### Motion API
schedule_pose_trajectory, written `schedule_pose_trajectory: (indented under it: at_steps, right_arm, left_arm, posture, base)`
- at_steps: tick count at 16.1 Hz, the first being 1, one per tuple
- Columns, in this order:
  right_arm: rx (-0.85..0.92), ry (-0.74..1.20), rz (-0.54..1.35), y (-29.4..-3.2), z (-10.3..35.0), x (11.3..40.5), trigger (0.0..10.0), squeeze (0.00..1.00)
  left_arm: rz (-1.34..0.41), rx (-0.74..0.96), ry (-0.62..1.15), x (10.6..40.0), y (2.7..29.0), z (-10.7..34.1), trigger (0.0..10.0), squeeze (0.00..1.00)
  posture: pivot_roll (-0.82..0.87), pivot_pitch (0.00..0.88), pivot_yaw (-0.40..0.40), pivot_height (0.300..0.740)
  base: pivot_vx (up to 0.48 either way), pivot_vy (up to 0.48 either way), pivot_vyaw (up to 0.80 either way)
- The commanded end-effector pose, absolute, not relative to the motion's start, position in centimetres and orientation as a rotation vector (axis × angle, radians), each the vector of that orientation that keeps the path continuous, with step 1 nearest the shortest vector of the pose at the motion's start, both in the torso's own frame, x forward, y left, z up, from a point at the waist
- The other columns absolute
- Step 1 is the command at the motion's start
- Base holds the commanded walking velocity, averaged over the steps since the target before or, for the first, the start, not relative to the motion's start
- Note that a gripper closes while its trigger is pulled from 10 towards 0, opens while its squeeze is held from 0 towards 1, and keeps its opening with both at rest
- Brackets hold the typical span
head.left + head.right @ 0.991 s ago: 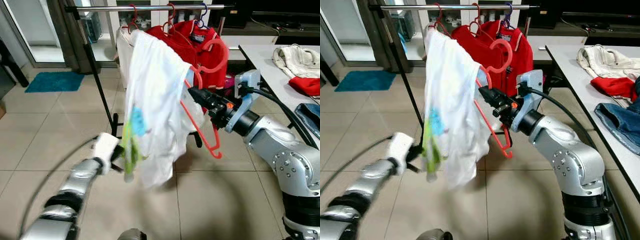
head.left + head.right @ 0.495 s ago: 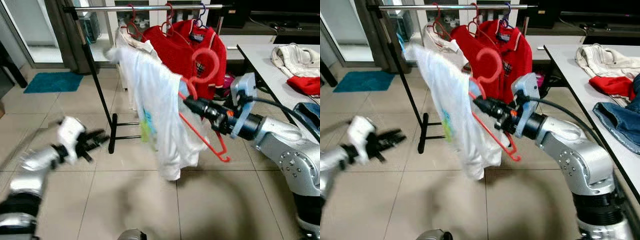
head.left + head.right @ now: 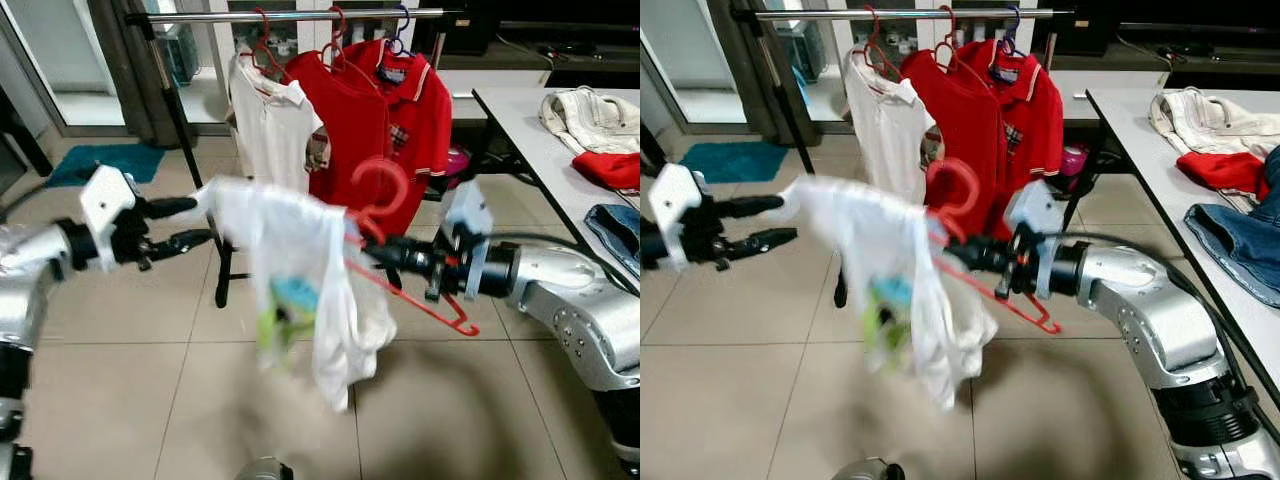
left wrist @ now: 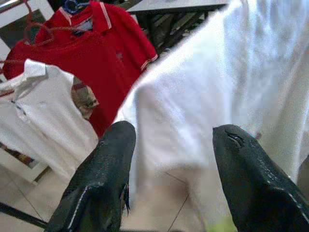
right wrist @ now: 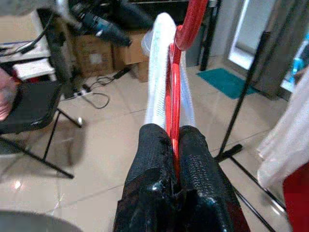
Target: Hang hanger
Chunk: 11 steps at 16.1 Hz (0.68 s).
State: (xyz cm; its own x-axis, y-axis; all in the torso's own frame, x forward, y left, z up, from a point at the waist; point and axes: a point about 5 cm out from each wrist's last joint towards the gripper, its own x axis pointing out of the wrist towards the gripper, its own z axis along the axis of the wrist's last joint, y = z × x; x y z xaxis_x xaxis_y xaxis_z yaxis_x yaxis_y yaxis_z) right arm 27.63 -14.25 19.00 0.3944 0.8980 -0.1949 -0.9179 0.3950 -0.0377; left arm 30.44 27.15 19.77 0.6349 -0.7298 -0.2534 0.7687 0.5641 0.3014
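Now, left eye view: right gripper (image 3: 385,252) pinching red hanger (image 3: 400,283) well below rail (image 3: 290,16), hook (image 3: 383,190) pointing up but far short of it. White shirt (image 3: 300,270) draped on hanger, blurred, swinging low, out in front of the red polos (image 3: 385,100) hung on rail. Left gripper (image 3: 180,224) spread, fingers apart, at shirt's near edge, holding nothing.

Right eye view: same layout. Table (image 3: 1130,130) off to the right of rail, loose clothes (image 3: 1200,115) on it. Rail already crowded at that end; two red hangers and one blue one hooked there.

Left wrist view: fingers (image 4: 101,179) spread wide, white cloth between and beyond them, not gripped.

Right wrist view: fingers (image 5: 154,164) pressed together on thin red hanger bar, grip narrow, at one spot.

Risks, judged: hanger could twist in that thin pinch so hook misses rail; swinging shirt could slide off the tilted bar; hook might snag a polo or neighbouring hanger on the way up; spread left fingers could catch cloth and drag it off.
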Motion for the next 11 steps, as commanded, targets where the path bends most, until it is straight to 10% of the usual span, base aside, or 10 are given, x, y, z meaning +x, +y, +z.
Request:
schedule_pose_trajectory:
  at_steps: [1,11]
  right_arm:
    - [-0.163,0.123,1.197,-14.2,19.4,27.4,10.0,0.0]
    - [-0.165,0.099,1.383,-14.3,20.4,25.9,10.0,0.0]
  left_arm:
    - [-0.906,0.402,0.09,30.5,27.1,20.7,10.0,0.0]
    - [-1.026,0.422,0.238,29.9,28.5,19.8,10.0,0.0]
  posture:
    - [0.0,0.0,0.048,0.74]
    - [-0.01,0.0,0.059,0.74]
  base:
    - [0.0,0.0,0.0]
    - [0.0,0.0,0.0]
